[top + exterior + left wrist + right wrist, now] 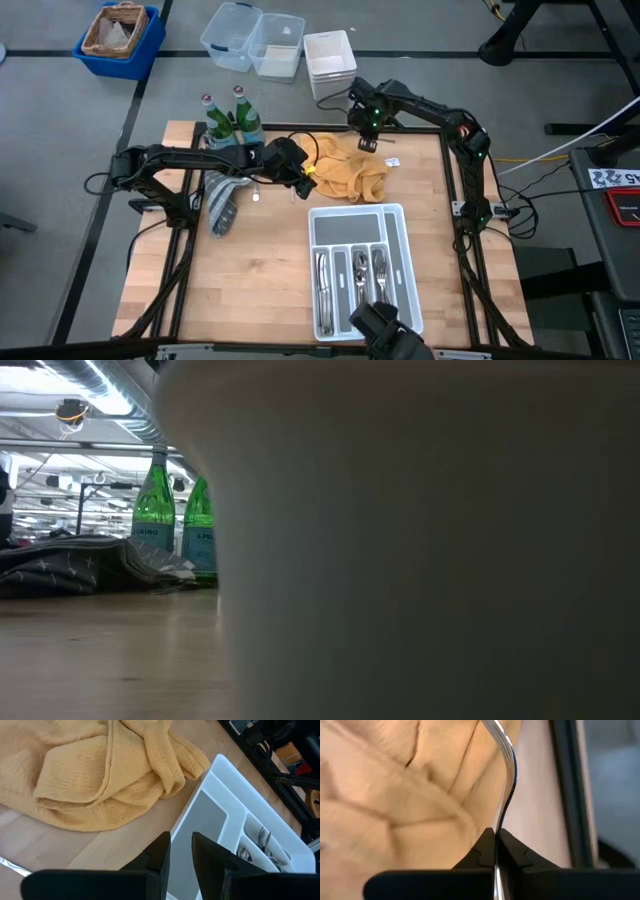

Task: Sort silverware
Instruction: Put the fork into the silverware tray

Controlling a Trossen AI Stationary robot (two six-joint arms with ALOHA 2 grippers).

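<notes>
My right gripper (pixel 366 135) hangs over the far part of the yellow cloth (pixel 350 170) and is shut on a shiny fork (pixel 507 765). My left gripper (pixel 302 185) stands at the cloth's left edge, its fingers a narrow gap apart (pixel 181 855) with nothing between them. It points toward the white tray (pixel 395 215), whose narrow compartments hold silverware (pixel 350 275). One loose silver piece (pixel 257 195) lies on the table by the left gripper. My right gripper pinches the fork's slim stem (pixel 496 827) between its two fingers, with the metal seen edge-on. The fingers come from above, pointing down. The curved tined head (pixel 501 735) reaches out past the fingertips, over the yellow cloth (pixel 395 795).
Two green bottles (pixel 227 120) stand at the far left of the table, with a grey cloth (pixel 222 200) in front of them. Bins (pixel 120 35) and clear containers (pixel 250 40) sit beyond the far edge. The tray's wall (pixel 430 540) blocks most of the low view.
</notes>
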